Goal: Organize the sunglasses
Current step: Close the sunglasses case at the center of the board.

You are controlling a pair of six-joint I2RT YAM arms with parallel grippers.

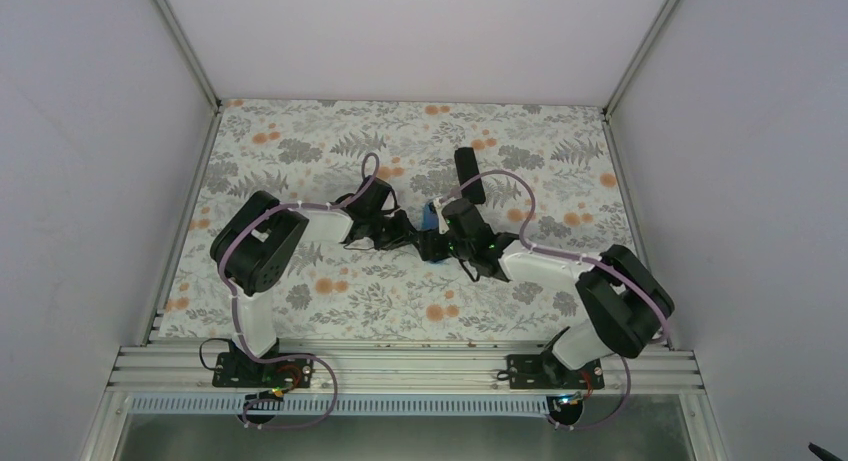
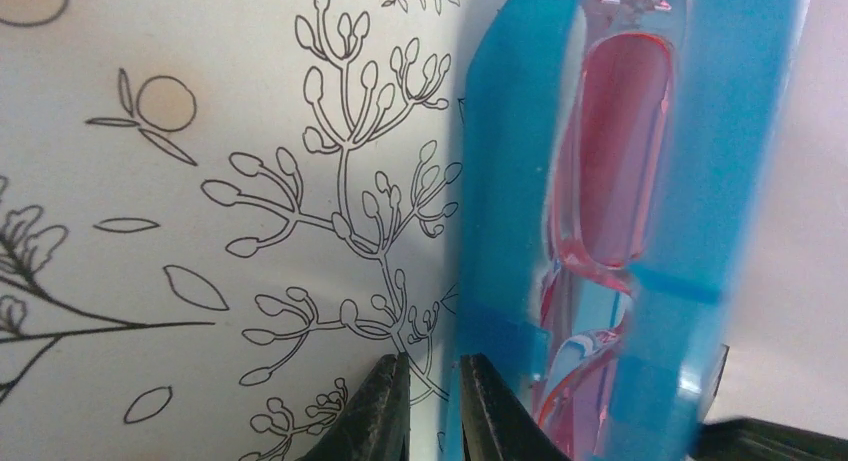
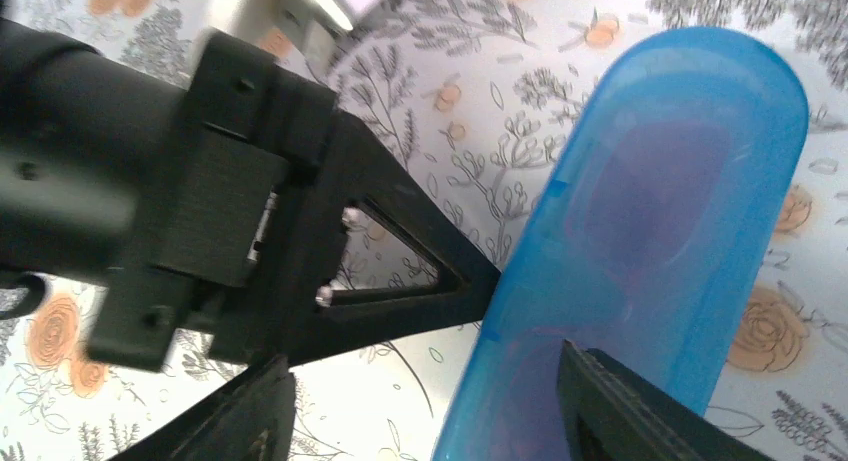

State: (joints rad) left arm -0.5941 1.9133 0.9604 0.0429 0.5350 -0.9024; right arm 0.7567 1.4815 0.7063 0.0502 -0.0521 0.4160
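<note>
Sunglasses (image 2: 610, 161) sit inside blue case (image 3: 650, 211), pink lens showing through the gap between its two halves; case at mid-table on floral cloth (image 2: 200, 131), between both arms; left gripper (image 2: 435, 416) fingers nearly together at case edge, cannot tell if pinching it; right gripper (image 3: 425, 386) spread wide around case's near end, not clamped

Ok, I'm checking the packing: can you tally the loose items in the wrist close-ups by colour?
Blue, the case: 1
Pink, the sunglasses in that case: 1
Total: 2
</note>
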